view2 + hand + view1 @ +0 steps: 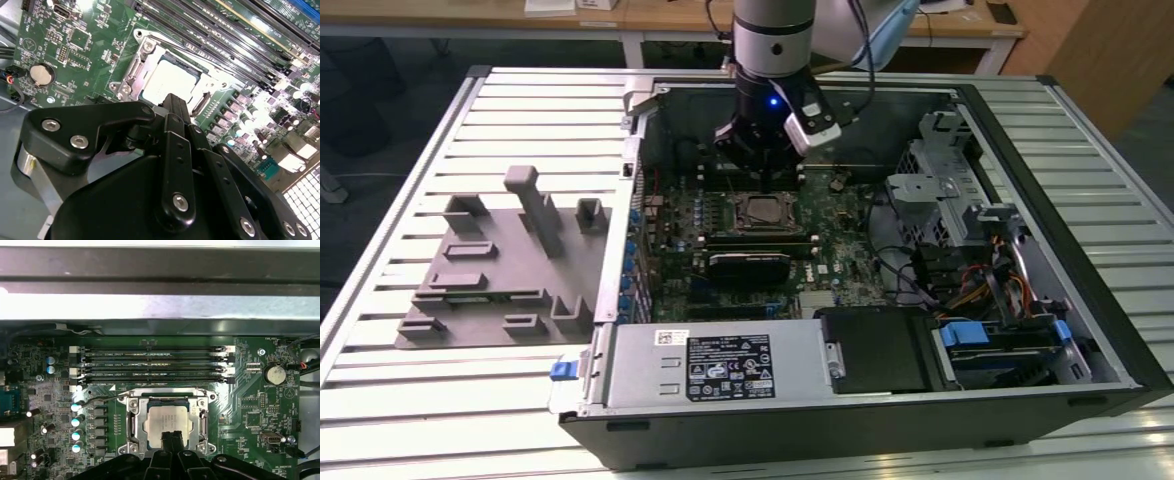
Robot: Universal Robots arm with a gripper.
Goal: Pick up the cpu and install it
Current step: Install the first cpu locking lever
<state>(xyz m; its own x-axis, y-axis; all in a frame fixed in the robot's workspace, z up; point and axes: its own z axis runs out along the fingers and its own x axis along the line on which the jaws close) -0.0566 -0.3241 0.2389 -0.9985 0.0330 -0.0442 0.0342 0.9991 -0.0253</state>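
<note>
The cpu (167,421) is a pale silver square lying flat inside the black and metal socket frame (132,426) on the green motherboard. In the exterior view the cpu (757,210) sits mid-board in the open computer case. My gripper (762,168) hangs just above the board, slightly behind the socket. In both wrist views the black fingertips are pressed together with nothing between them. The gripper (172,438) overlaps the cpu's edge in the first wrist view. In the second wrist view the gripper (172,101) stands just beside the cpu (167,80), above it and apart.
Memory slots (155,364) run alongside the socket, whose thin wire lever (100,399) sticks out sideways. A coin battery (274,374) lies nearby. A grey fixture block (494,262) rests on the slatted table at the exterior view's left. A power supply (707,365) and drive cage (947,195) crowd the case.
</note>
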